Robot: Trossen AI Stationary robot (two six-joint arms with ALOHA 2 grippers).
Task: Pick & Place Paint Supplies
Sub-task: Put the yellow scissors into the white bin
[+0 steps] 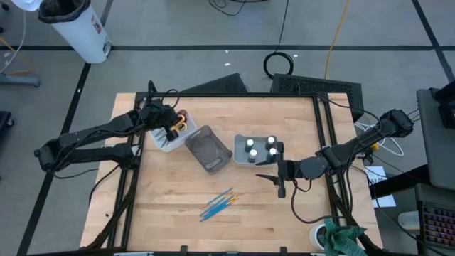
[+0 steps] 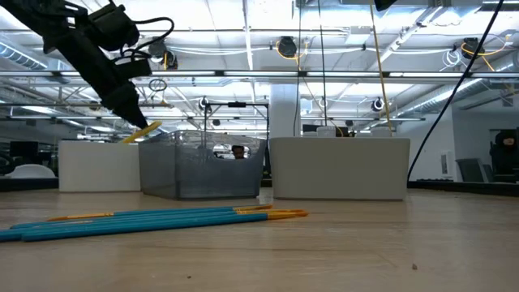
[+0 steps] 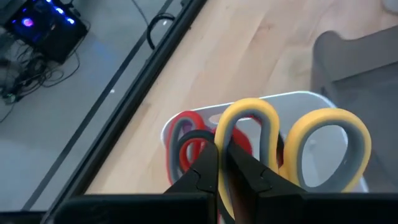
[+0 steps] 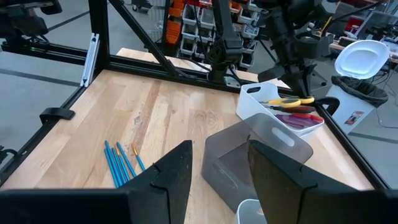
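My left gripper (image 1: 173, 130) hangs over the white bin (image 1: 162, 141) at the table's far left, shut on yellow-handled scissors (image 3: 292, 140). Red-handled scissors (image 3: 186, 140) lie in that bin below them. Several small dark bottles with white caps (image 1: 260, 146) stand in a second white bin (image 1: 242, 158). Thin blue brushes with orange ends (image 1: 219, 205) lie loose on the wood near the front edge. My right gripper (image 1: 280, 179) hovers open between the bottle bin and the brushes, touching nothing. My left gripper pinches the yellow scissors by one handle loop (image 3: 231, 127) between its two fingers (image 3: 202, 171), coming from above and slanting down. The scissors sit roughly level just over the white bin's rim (image 4: 292, 101); whether their blades touch the bin cannot be told.
A translucent grey bin (image 1: 208, 149) stands tilted between the two white bins. The black frame rails (image 1: 325, 135) run along the table's sides. Bare wood (image 1: 178, 192) lies left of the brushes. A white waste bin (image 1: 78, 28) stands on the floor beyond the table.
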